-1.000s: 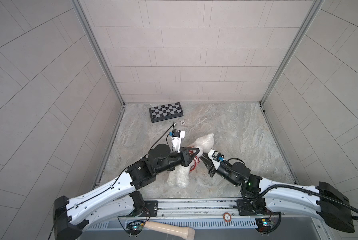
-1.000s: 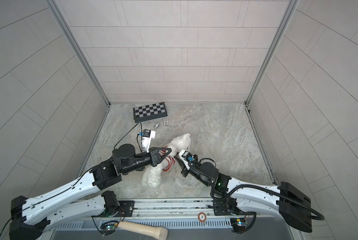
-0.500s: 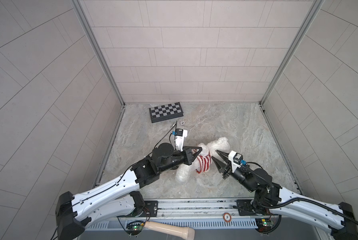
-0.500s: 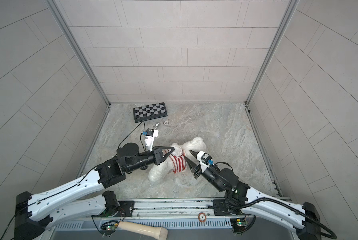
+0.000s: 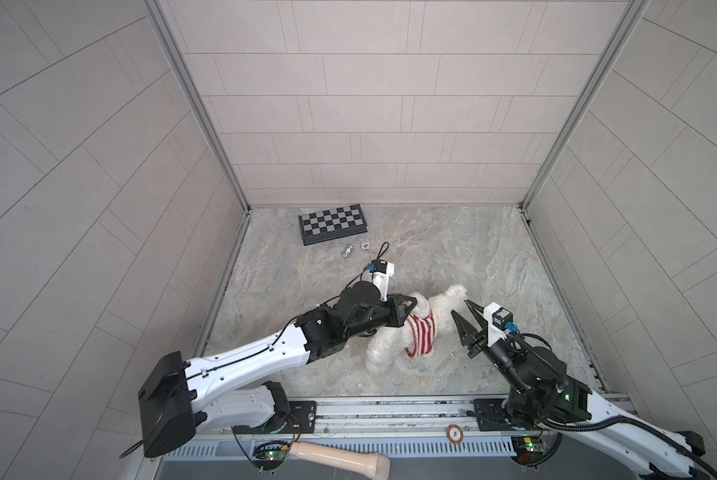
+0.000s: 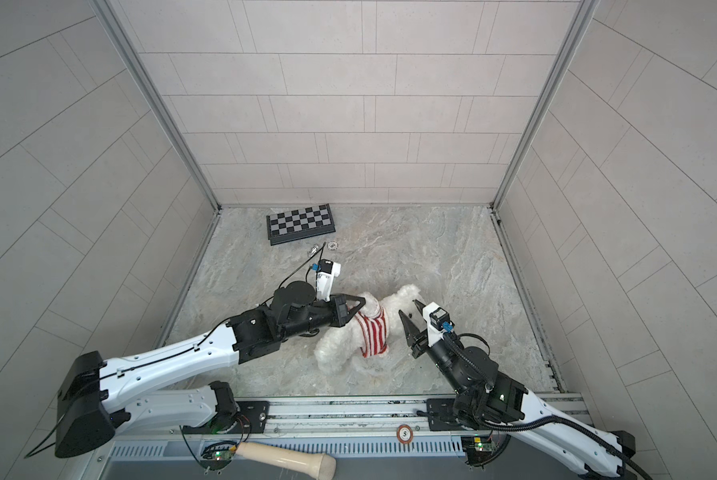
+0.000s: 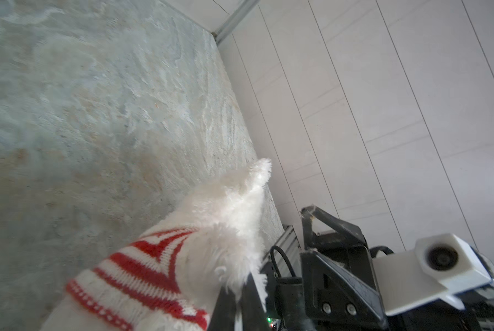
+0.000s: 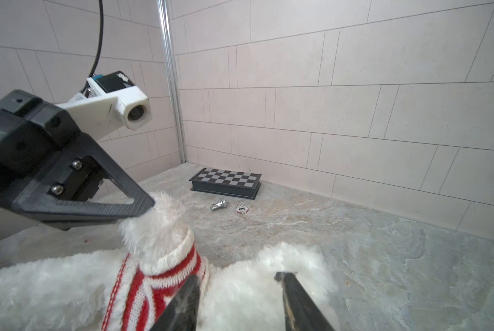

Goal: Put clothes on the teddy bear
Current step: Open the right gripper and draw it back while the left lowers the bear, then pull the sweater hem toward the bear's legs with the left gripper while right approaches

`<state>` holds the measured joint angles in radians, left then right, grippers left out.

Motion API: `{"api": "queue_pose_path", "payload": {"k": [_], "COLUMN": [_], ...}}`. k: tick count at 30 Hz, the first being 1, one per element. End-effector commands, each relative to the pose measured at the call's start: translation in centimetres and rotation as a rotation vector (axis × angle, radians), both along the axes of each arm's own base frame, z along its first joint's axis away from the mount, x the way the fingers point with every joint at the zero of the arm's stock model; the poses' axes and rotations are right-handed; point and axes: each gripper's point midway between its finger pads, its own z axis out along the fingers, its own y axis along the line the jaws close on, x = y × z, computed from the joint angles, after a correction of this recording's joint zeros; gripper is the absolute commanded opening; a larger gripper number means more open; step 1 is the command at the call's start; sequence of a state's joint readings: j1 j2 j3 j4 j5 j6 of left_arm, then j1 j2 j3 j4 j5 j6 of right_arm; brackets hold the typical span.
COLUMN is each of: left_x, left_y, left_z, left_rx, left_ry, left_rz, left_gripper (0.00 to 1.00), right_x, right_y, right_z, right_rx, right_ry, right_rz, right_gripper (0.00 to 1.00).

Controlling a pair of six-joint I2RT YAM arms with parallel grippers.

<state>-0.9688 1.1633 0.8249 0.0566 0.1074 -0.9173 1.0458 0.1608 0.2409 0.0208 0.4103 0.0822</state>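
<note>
Between both end effectors lay the teddy bear [image 5: 456, 296], sweater [image 5: 422, 337] round its torso; left end effector [image 5: 413, 302] was pinched on a sleeved paw, right end effector [image 5: 459, 306] gaped empty alongside; sleeve-threading, I'd say, and next needs the other paw

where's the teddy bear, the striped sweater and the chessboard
teddy bear [image 5: 384, 353]: in a top view, on its white fur
striped sweater [image 5: 422, 338]: in a top view, on its stripes
chessboard [image 5: 332, 221]: in a top view, on its checkered top

Pale tiled walls [image 5: 390, 104] (metal strips [image 5: 199, 108] at the corners) enclose a grey marbled stone floor [image 5: 452, 241].
</note>
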Motion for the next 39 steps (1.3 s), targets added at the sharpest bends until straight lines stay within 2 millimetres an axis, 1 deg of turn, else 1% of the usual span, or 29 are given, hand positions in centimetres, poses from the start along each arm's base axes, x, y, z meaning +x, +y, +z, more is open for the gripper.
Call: {"api": "queue_pose_path", "payload": {"k": [1,3,5,8,11,15,17,22,23,24,27,28,29,31,32,34,36,38,39], "left_x": [2.6,2.9,2.9,3.5,4.5,6.3,7.0,8.8,9.6,10.1,11.0,11.2,11.3,11.3,11.2,10.6,9.3,7.7,6.7], "left_y": [2.5,2.6,2.8,4.2,6.8,10.4,11.5,14.9,16.2,16.7,17.2,17.2,17.3,17.6,17.8,18.6,19.4,19.5,19.3], "left_z": [-2.3,-3.6,-4.5,-5.5,-6.8,-9.1,-9.6,-11.2,-11.4,-11.7,-11.9,-11.8,-11.5,-10.6,-10.0,-8.8,-8.1,-7.9,-8.0], "left_rx": [0.077,0.090,0.108,0.132,0.163,0.206,0.213,0.293,0.300,0.295,0.287,0.301,0.312,0.330,0.336,0.368,0.413,0.446,0.453], "left_ry": [0.001,0.021,0.027,0.028,0.031,0.062,0.062,0.068,0.074,0.078,0.080,0.076,0.068,0.044,0.027,-0.011,-0.030,-0.042,-0.041], "left_rz": [0.076,0.069,0.074,0.127,0.196,0.262,0.280,0.350,0.389,0.404,0.406,0.406,0.404,0.406,0.411,0.425,0.428,0.415,0.405], "left_gripper": [0.00,0.00,0.00,0.00,0.00,0.00,0.00,0.00,0.00,0.00,0.00,0.05,0.17,0.47,0.56,0.70,0.77,0.79,0.79], "right_x": [0.4,0.6,0.7,1.1,1.4,1.8,1.9,1.9,2.0,2.0,2.0,2.0,2.0,2.1,2.1,2.2,2.3,2.4,2.5], "right_y": [0.1,0.5,0.8,1.2,2.0,3.0,3.5,4.2,4.3,4.3,4.6,4.7,4.9,5.1,5.1,5.2,5.3,5.2,5.2], "right_z": [0.8,1.1,1.1,0.8,0.2,-0.5,-0.8,-1.2,-1.3,-1.3,-1.3,-1.5,-1.6,-2.0,-2.3,-2.7,-2.8,-2.9,-3.0], "right_rx": [-0.031,-0.048,-0.065,-0.079,-0.087,-0.103,-0.101,-0.095,-0.096,-0.097,-0.101,-0.101,-0.099,-0.095,-0.095,-0.090,-0.086,-0.083,-0.082], "right_ry": [0.010,0.013,0.020,0.033,0.056,0.088,0.101,0.120,0.123,0.125,0.134,0.142,0.146,0.158,0.164,0.174,0.178,0.182,0.185], "right_rz": [-0.018,-0.015,-0.015,-0.021,-0.012,0.006,0.014,0.036,0.035,0.035,0.043,0.045,0.049,0.052,0.052,0.053,0.050,0.046,0.041], "right_gripper": [0.49,0.49,0.49,0.50,0.50,0.50,0.50,0.52,0.53,0.54,0.56,0.57,0.57,0.57,0.58,0.58,0.58,0.58,0.58]}}
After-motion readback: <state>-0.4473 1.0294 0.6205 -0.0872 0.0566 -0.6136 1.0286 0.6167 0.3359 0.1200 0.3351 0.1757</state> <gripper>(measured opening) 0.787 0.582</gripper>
